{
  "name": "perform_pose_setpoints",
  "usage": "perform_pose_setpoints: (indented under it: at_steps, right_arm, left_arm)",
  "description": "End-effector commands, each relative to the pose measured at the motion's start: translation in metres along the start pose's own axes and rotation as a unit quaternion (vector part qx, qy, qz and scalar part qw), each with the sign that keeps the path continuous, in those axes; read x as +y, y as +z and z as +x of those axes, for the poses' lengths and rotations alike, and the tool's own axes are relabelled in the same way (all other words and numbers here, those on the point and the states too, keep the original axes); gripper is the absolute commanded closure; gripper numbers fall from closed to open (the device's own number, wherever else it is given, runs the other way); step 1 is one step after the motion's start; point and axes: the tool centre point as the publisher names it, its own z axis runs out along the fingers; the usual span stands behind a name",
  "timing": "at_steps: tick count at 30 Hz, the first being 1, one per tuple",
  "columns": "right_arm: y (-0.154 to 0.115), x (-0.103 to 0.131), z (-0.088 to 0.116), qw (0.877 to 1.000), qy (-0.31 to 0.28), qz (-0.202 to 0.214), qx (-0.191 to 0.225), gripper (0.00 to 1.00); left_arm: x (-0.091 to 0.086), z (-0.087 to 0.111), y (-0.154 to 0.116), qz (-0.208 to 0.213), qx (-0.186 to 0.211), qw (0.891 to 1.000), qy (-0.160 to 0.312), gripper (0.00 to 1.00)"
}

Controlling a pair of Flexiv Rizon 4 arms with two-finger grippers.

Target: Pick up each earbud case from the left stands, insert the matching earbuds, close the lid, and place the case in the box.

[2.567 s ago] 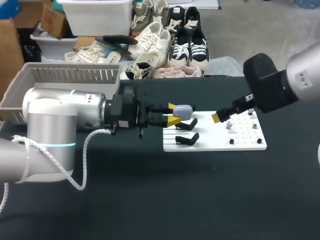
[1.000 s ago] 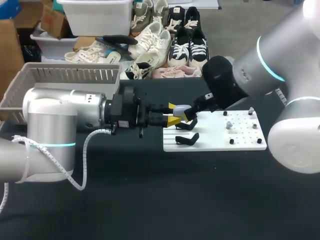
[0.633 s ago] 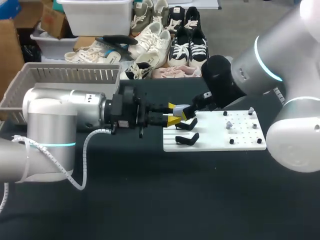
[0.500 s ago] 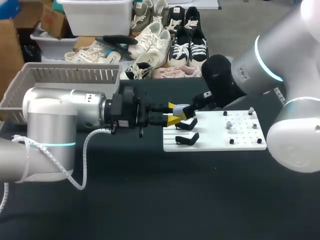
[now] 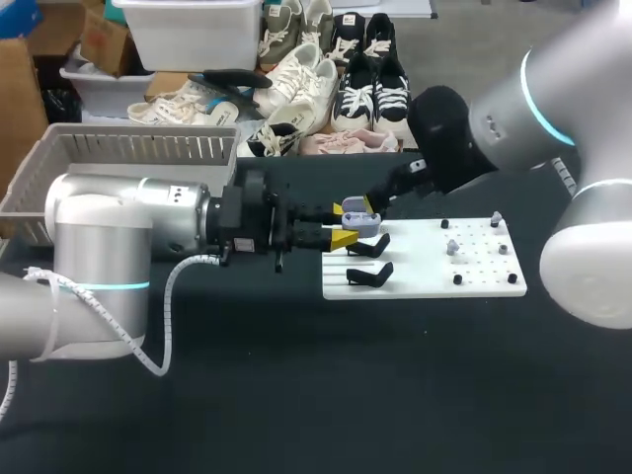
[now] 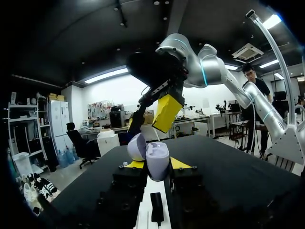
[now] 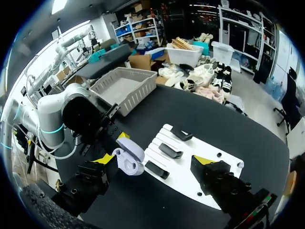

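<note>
**Lid up, right arm still by the case**

The earbud case (image 5: 361,217) was closed half a second ago. Now its lid (image 6: 136,146) stands open, and the right arm (image 5: 513,128) is still close beside it. The left jaws stay clamped on the case's sides, holding it in the air over the black stands (image 5: 368,274) on the white board (image 5: 484,281). The right jaws are spread wide and hold nothing. The head view shows one of their yellow tips, and the inside of the case can be made out.
</note>
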Motion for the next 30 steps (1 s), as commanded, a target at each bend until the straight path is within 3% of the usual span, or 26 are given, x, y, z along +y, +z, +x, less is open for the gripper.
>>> perform_pose_setpoints:
  at_steps: [1,5,10,14,23,30]
  right_arm:
    - [-0.029,-0.008,-0.002,0.997,-0.023,0.079,-0.007,0.00]
    - [-0.050,-0.037,-0.004,0.986,-0.049,0.161,0.006,0.00]
    - [-0.062,-0.075,0.002,0.962,-0.069,0.258,0.064,0.00]
    - [-0.059,-0.101,0.014,0.944,-0.072,0.302,0.111,0.00]
    - [-0.040,-0.139,0.040,0.918,-0.063,0.338,0.197,0.00]
    - [-0.016,-0.157,0.050,0.924,-0.020,0.308,0.224,0.00]
  left_arm:
    - [-0.001,0.000,0.001,-0.002,0.000,1.000,0.001,1.00]
    - [-0.001,0.000,0.001,-0.002,0.000,1.000,0.001,1.00]
    - [-0.001,0.000,0.001,-0.002,0.000,1.000,0.001,1.00]
    - [-0.001,0.000,0.001,-0.002,0.000,1.000,0.001,1.00]
    - [-0.001,0.000,0.001,-0.002,0.000,1.000,0.001,1.00]
    - [-0.001,0.000,0.001,-0.002,0.000,1.000,0.001,1.00]
